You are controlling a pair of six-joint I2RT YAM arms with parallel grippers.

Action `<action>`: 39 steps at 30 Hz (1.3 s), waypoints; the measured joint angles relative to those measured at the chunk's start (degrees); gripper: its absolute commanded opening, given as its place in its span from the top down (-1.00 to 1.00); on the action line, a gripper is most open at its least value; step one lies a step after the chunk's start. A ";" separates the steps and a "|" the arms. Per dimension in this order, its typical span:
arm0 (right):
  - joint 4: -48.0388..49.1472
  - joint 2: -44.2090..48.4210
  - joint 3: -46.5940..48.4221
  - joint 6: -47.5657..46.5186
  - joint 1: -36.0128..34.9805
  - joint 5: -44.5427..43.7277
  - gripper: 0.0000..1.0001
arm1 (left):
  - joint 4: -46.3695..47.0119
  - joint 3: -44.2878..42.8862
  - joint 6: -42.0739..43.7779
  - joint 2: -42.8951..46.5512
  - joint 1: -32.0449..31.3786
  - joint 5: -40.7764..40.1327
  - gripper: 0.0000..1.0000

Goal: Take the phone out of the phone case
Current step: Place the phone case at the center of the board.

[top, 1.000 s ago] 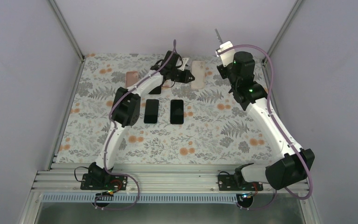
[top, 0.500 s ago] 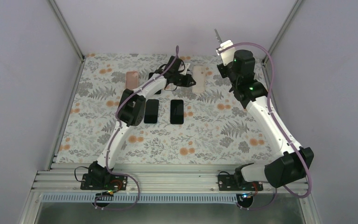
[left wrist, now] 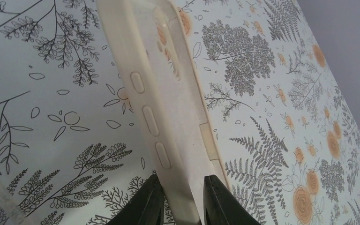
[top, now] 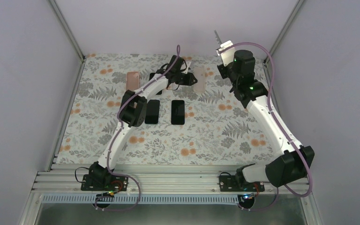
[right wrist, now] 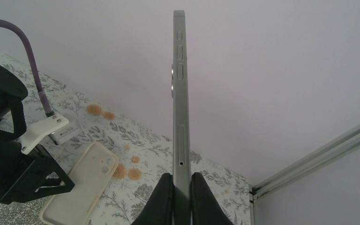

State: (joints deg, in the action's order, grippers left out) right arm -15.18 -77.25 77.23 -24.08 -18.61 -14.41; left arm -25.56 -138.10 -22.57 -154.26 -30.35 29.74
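Observation:
My right gripper (top: 228, 55) is shut on a silver phone (top: 221, 43) and holds it upright in the air at the far right. In the right wrist view the phone (right wrist: 179, 93) stands edge-on between my fingers (right wrist: 165, 199), bare of any case. My left gripper (top: 191, 79) is opening around the cream phone case (top: 199, 80) at the far middle of the table. In the left wrist view the case (left wrist: 161, 89) runs away from the fingers (left wrist: 151, 204), tilted on its side edge. The case also shows in the right wrist view (right wrist: 82, 187), empty.
Two black phones (top: 152, 111) (top: 178, 112) lie side by side mid-table. A pink case (top: 132, 78) lies at the far left. Grey walls and metal corner posts (top: 281, 33) close in the floral table (top: 215, 136).
My left gripper has moved a little right with the cream case, which has tilted up onto its edge. My right gripper has held the phone about where it was.

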 measured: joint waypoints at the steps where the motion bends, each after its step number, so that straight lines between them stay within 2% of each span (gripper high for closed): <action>1: -0.04 -0.11 0.00 0.04 0.00 0.09 0.92 | 0.07 -0.17 0.00 -0.17 -0.04 -0.15 0.54; 3: -0.20 -0.39 0.00 0.13 0.00 0.26 0.92 | 0.00 -0.33 -0.20 -0.44 -0.15 -0.48 0.51; 6: -0.37 -0.52 0.00 0.13 0.00 0.28 0.92 | 0.04 -0.61 -0.66 -1.01 -0.37 -0.90 0.23; 10: -0.37 -0.52 0.00 0.13 0.00 0.28 0.92 | -0.28 -0.63 -1.38 -1.22 -0.57 -1.88 0.08; 23: -0.37 -0.50 0.00 0.09 0.00 0.28 0.92 | -0.90 -0.72 -2.69 0.26 -0.68 -3.54 -0.14; 34: -0.33 1.31 0.00 -2.51 0.00 0.26 0.92 | -0.33 2.78 -3.10 17.86 -0.07 -3.85 -0.15; 39: 0.11 3.43 0.02 -5.95 0.00 0.24 0.92 | 1.77 8.96 -3.96 27.78 2.38 -2.12 -0.16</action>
State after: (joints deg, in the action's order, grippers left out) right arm -15.07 -73.82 77.25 -30.02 -18.61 -14.17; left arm -23.79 -129.14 -26.52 -126.48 -27.97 27.62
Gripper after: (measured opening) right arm 0.048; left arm 0.578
